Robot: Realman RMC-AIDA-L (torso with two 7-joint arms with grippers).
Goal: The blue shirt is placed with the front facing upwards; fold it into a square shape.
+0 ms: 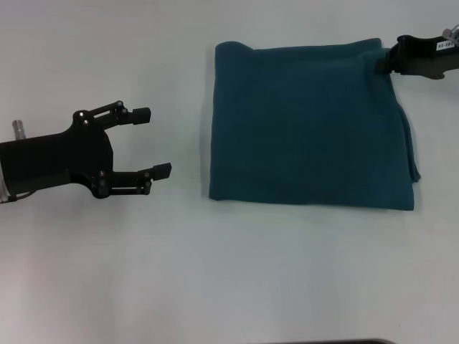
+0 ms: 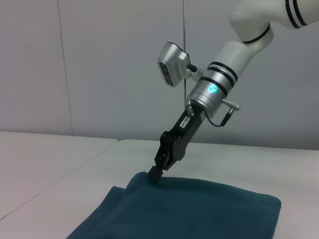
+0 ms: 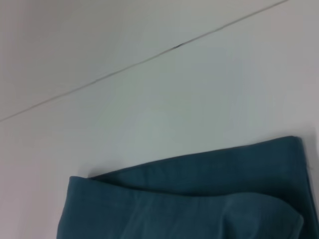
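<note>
**Q:** Where is the blue shirt right now?

**A:** The blue shirt [image 1: 308, 125] lies flat on the white counter [image 1: 215, 287], right of centre in the head view. It is already folded into a near-square block. No sleeves, lettering or label show. Its right edge shows loose, uneven layers.

**Q:** What are your two pincers doing?

**A:** Your right pincer [image 1: 381, 63] is at the shirt's far right corner, its tip touching the cloth. In the left wrist view the right pincer [image 2: 155, 173] comes down steeply onto that corner. It is pinching the fabric, not only resting on it. Your left pincer [image 1: 156, 142] hovers over bare counter, well to the left of the shirt, with its fingers spread wide and nothing between them.

**Q:** How will the shirt handle?

**A:** It looks soft, light and limp, so it will likely sag and slide, and the layers may shift apart. If you need to move it, I would take hold at a corner or along a folded edge, pinching all layers together.
</note>
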